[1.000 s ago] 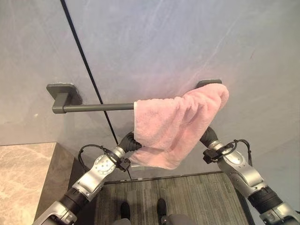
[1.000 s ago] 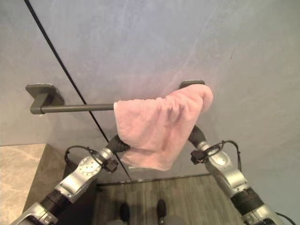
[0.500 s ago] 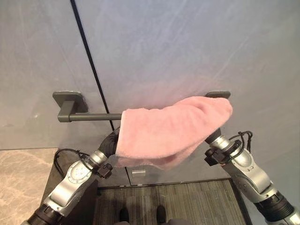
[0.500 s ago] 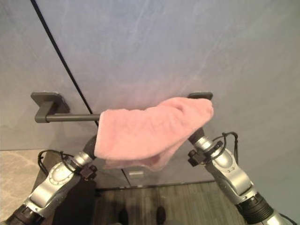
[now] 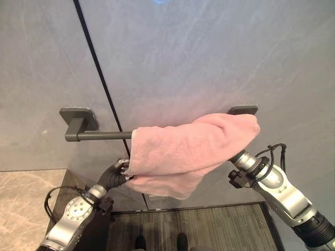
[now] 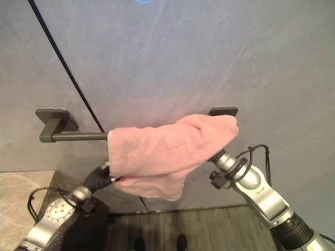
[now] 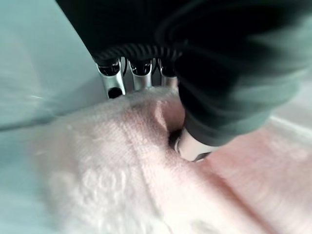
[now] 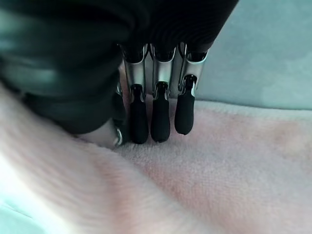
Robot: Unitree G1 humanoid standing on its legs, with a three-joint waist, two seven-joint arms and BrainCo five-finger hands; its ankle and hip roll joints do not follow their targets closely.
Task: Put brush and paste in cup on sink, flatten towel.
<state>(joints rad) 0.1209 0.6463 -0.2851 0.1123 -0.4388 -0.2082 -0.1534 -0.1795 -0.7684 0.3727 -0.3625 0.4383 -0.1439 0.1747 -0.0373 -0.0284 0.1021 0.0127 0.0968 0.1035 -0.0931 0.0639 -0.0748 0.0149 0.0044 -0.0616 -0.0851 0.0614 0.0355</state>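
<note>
A pink towel (image 5: 183, 151) hangs bunched over the right part of a dark grey towel bar (image 5: 102, 135) on the grey wall. My left hand (image 5: 119, 171) reaches up to the towel's lower left corner. Its fingers (image 7: 113, 80) and thumb pinch the cloth there. My right hand (image 8: 153, 112) is tucked behind the towel's right side, just below the bar's right mount (image 5: 242, 110). Its dark fingertips curl onto the pink cloth with the thumb beside them.
The bar's left mount (image 5: 78, 116) and a bare stretch of bar lie left of the towel. A black seam (image 5: 97, 63) runs down the wall. A stone counter (image 5: 26, 204) sits at the lower left, and striped carpet (image 5: 220, 227) lies below.
The towel's left edge has been drawn leftward along the bar, so it covers more of it. My left arm has moved to the left. The camera has shifted a little.
</note>
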